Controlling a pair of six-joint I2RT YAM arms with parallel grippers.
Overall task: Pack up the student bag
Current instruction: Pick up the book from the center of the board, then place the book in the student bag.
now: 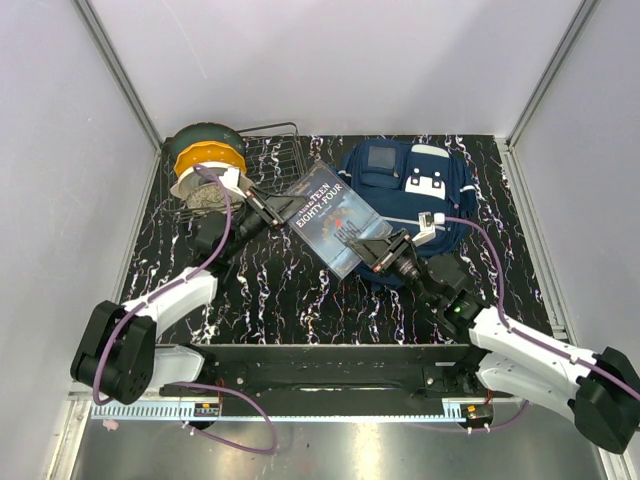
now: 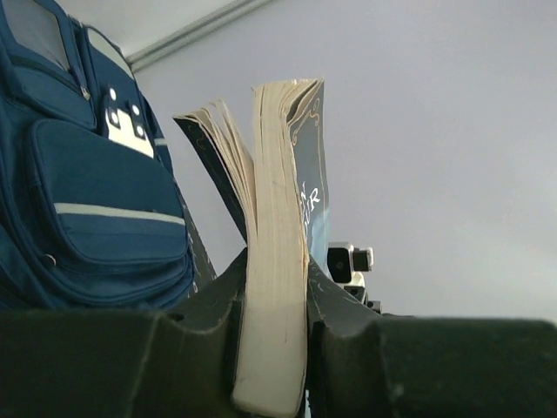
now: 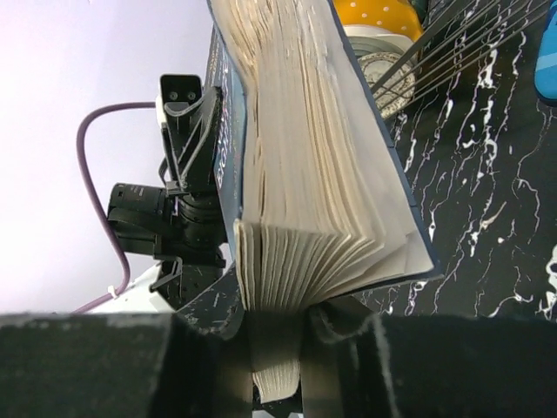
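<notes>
A dark-covered paperback book (image 1: 335, 222) hangs tilted above the table between both arms. My left gripper (image 1: 272, 207) is shut on its upper left corner. In the left wrist view the page block (image 2: 277, 261) sits squeezed between the jaws of the left gripper (image 2: 271, 292). My right gripper (image 1: 378, 250) is shut on the lower right corner, where a bundle of fanned pages (image 3: 313, 174) is pinched in the right gripper (image 3: 277, 309). The student bag (image 1: 412, 185), navy with white patches, lies flat at the back right, partly under the book. Its front pockets (image 2: 96, 209) show in the left wrist view.
A wire rack (image 1: 272, 140) stands at the back, with a stack of yellow and green bowls and dishes at its left. A bright blue object (image 3: 548, 52) shows at the right wrist view's edge. White walls enclose the black marbled table (image 1: 280, 290).
</notes>
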